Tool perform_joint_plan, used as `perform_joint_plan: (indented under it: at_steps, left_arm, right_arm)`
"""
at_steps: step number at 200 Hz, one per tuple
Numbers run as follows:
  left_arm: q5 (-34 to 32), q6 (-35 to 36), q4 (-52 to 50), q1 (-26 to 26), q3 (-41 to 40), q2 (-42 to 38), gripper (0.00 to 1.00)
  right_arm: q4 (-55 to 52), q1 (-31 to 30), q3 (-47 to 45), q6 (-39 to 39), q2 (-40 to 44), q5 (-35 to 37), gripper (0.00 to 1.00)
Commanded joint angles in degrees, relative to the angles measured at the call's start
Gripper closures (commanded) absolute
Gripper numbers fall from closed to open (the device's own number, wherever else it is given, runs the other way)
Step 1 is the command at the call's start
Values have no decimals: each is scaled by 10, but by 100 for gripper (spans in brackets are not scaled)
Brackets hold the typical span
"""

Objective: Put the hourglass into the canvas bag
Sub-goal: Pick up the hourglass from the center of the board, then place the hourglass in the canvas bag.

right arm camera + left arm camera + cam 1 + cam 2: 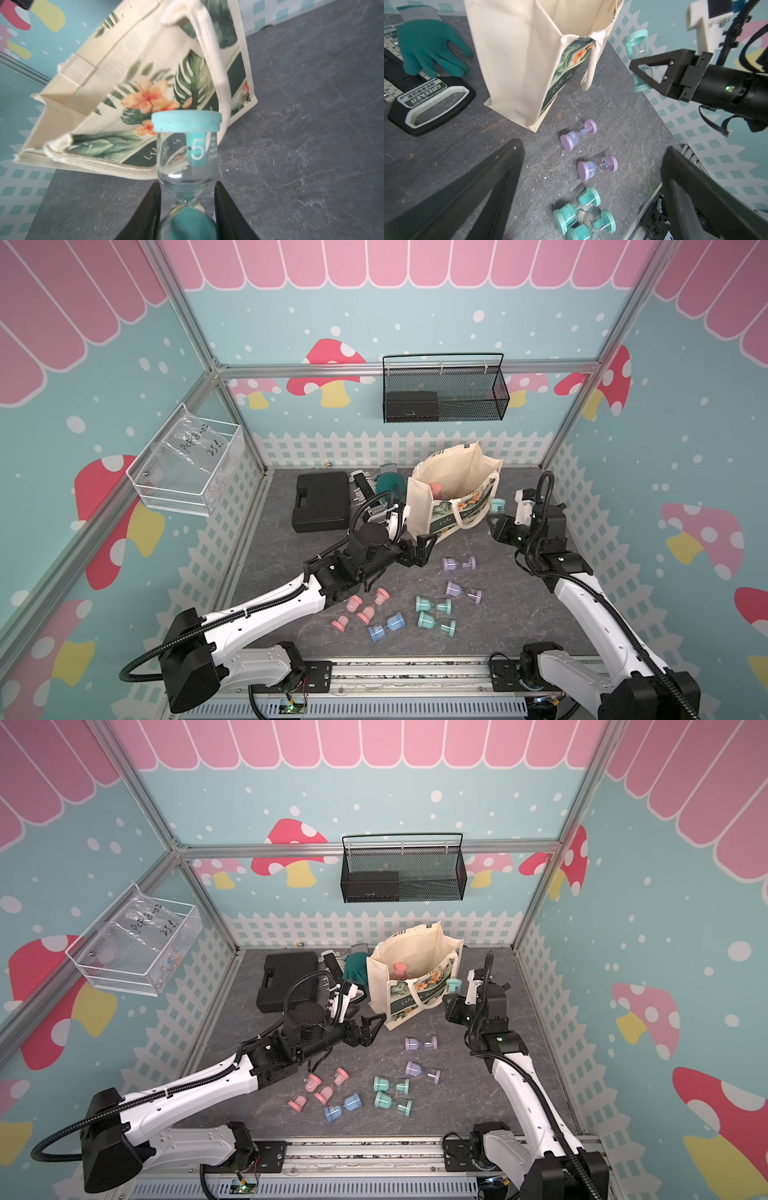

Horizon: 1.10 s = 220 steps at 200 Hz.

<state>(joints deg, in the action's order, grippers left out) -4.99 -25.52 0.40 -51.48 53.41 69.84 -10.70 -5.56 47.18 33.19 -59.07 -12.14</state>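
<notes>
Canvas bag (pixel 422 510): stood upright with its mouth open; a pink hourglass (pixel 436 490) lay inside
Left gripper (pixel 593 146): jaws were spread wide and empty, near the bag's front corner
Right gripper (pixel 187 184): was clamped on the waist of the teal hourglass (pixel 187 153); it was the arm placed to deliver
Teal hourglass: hung outside the bag, just beside its printed face; its long axis stood roughly upright, crosswise to the jaws, and the mouth looked higher and farther in
Loose hourglasses (pixel 434 605): lay on their sides on the tabletop

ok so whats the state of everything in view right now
canvas bag: upright, mouth open
pink hourglass: inside the bag
teal hourglass: held aloft beside the bag
right gripper: jaws shut on teal hourglass
left gripper: jaws open, empty
purple hourglasses: lying on their sides
black case: closed
</notes>
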Motion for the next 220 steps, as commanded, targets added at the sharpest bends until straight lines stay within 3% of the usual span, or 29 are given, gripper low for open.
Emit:
perform_joint_plan:
  at_steps: [1, 49, 96, 220]
  left_arm:
    - [-16, 20, -8, 5, 23, -17, 1]
    - [-10, 29, 0, 15, 37, -20, 1]
    - [2, 30, -2, 27, 61, -2, 1]
    - [26, 8, 27, 66, 74, 48, 0]
  right_arm:
    - [12, 2, 48, -6, -1, -20, 78]
    - [43, 0, 134, -4, -56, -64, 78]
    - [56, -41, 223, -10, -146, -77, 78]
    - [-67, -128, 431, -116, -399, 65, 76]
